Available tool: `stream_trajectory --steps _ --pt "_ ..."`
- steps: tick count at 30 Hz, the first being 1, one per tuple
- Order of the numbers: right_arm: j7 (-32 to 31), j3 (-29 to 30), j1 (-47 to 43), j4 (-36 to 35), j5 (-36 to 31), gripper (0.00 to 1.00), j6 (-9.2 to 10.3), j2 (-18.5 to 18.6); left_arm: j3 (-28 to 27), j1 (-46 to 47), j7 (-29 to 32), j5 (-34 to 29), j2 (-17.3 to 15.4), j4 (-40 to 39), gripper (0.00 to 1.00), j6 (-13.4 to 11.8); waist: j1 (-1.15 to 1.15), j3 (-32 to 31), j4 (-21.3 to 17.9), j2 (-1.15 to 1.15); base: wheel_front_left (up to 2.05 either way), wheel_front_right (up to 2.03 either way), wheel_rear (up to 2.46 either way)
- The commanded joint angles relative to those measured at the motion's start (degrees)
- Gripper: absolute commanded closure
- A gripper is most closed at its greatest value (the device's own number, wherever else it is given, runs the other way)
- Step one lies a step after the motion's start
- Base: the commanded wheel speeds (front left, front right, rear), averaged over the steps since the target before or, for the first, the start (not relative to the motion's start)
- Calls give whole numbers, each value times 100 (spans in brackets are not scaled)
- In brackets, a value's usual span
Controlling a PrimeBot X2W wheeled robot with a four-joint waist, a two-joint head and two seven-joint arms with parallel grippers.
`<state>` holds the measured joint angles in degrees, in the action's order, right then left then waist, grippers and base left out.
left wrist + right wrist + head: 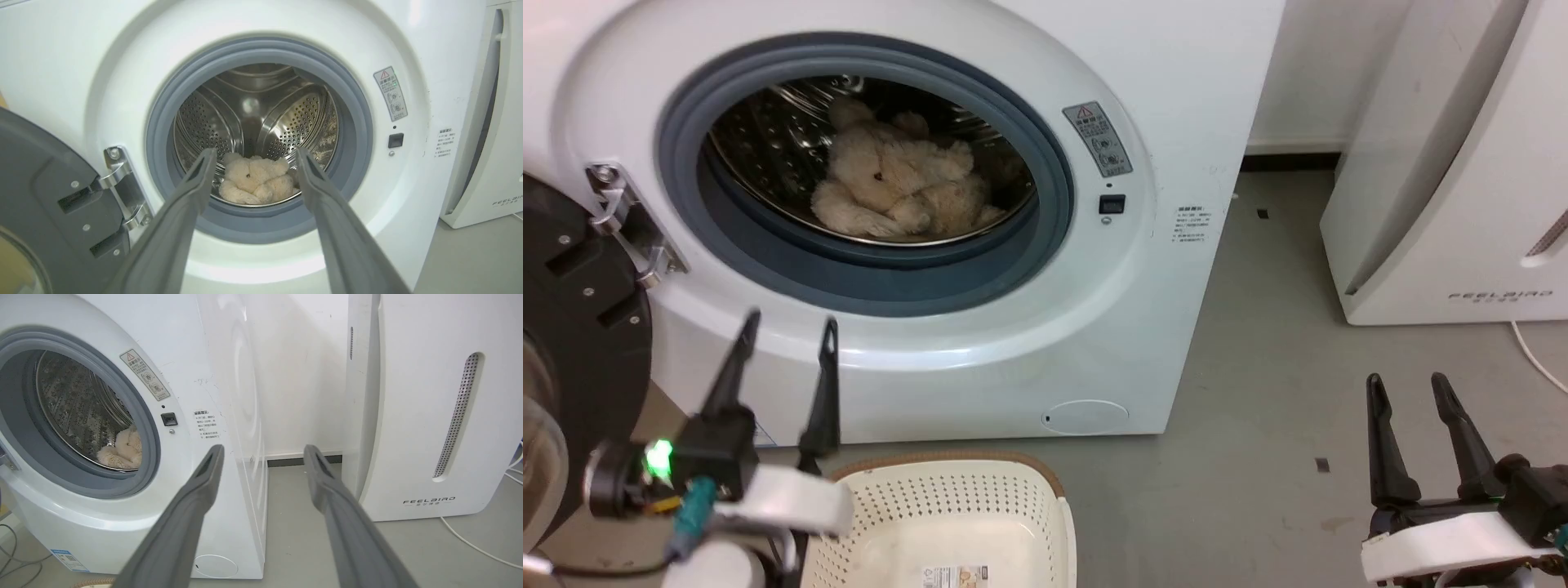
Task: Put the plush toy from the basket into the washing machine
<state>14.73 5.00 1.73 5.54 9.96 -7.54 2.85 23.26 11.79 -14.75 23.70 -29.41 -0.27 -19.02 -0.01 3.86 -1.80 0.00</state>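
The cream plush toy (898, 188) lies inside the steel drum of the white washing machine (1013, 343), also seen through the porthole in the left wrist view (255, 181) and partly in the right wrist view (122, 451). The machine's black-rimmed door (580, 327) hangs open at the left. My left gripper (788, 339) is open and holds nothing, low in front of the porthole, outside the drum. My right gripper (1409, 388) is open over the floor at the lower right. The perforated basket (1029, 490) stands on the floor below the machine, with a sticker on its bare bottom.
The white FEELBIRD appliance (1462, 204) stands to the right of the washer, with a strip of grey floor (1258, 392) between them. A white cable (470, 543) runs over the floor by it. The door hinge (122, 183) juts out at the porthole's left.
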Motion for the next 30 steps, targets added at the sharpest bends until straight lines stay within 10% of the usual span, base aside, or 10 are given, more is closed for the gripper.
stream_trajectory --steps 1,22,23,30 --pt "27 -5 -94 -20 11 0 5 3 -39 -297 -24 -113 122 -55 0 25 1 -95 61 0 0 0 0" --pt "27 -267 -408 87 19 0 5 3 -616 -1557 -25 -597 1132 45 0 361 1 -372 180 0 0 0 0" --pt "-1 -260 -358 73 0 100 0 0 -607 -1487 1 -595 1132 48 100 362 1 -373 180 0 0 0 0" --pt "-45 -260 -352 57 -25 100 0 0 -630 -1479 47 -638 1167 51 100 400 1 -375 180 0 0 0 0"
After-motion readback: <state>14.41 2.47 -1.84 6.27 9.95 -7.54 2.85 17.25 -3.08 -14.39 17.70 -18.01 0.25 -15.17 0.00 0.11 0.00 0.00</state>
